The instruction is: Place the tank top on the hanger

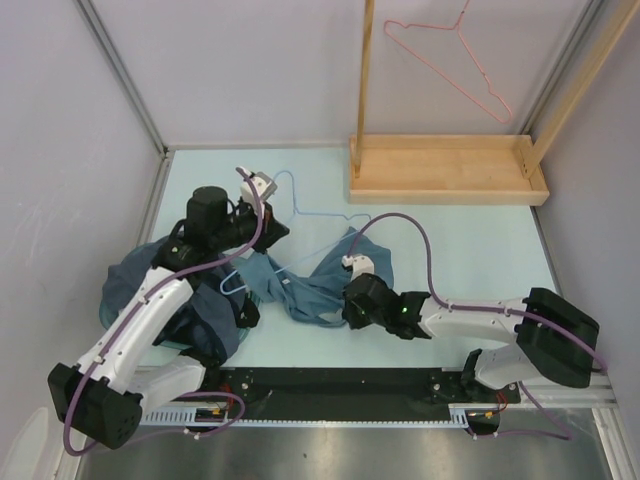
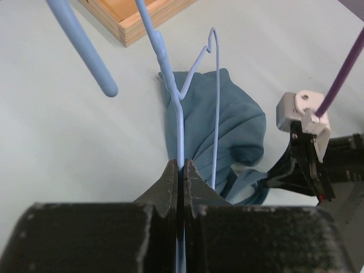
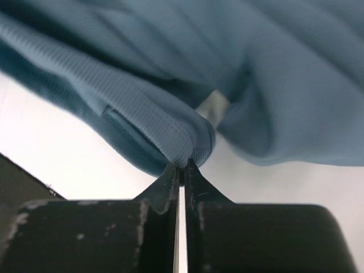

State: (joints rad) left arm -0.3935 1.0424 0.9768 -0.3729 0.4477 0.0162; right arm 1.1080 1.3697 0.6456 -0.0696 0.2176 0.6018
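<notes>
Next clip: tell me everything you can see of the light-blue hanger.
The hanger is thin light-blue wire, smooth like coated metal, with a hook, a twisted neck and a notched shoulder. The left pincer is shut on one of its wires below the neck. It reaches away from the pincer above the table, with the tank top behind it. Whether it touches or enters the fabric cannot be told.

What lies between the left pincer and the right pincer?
Bunched tank top fabric, with the thin hanger wire running over it; the top external view shows it.
</notes>
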